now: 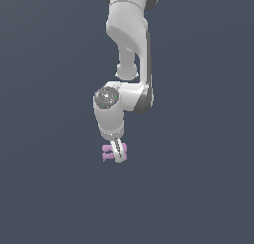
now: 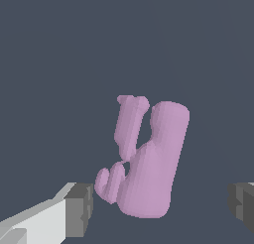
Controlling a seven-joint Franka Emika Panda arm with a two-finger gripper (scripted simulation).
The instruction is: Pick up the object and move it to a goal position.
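Note:
The object (image 1: pixel 107 152) is a small pale pink-lilac blocky thing with stubby prongs, low in the middle of the exterior view. My gripper (image 1: pixel 118 157) points down over it, and one finger crosses in front of it. In the wrist view the object (image 2: pixel 154 163) lies between my two fingers, with the gripper (image 2: pixel 161 208) straddling it. One fingertip (image 2: pixel 79 211) is close beside the prongs. The other fingertip (image 2: pixel 242 204) stands well apart from the object. The jaws are open and do not clamp it.
The white arm (image 1: pixel 128 34) comes down from the top of the exterior view. A plain dark blue-grey surface (image 1: pixel 198 188) lies all around.

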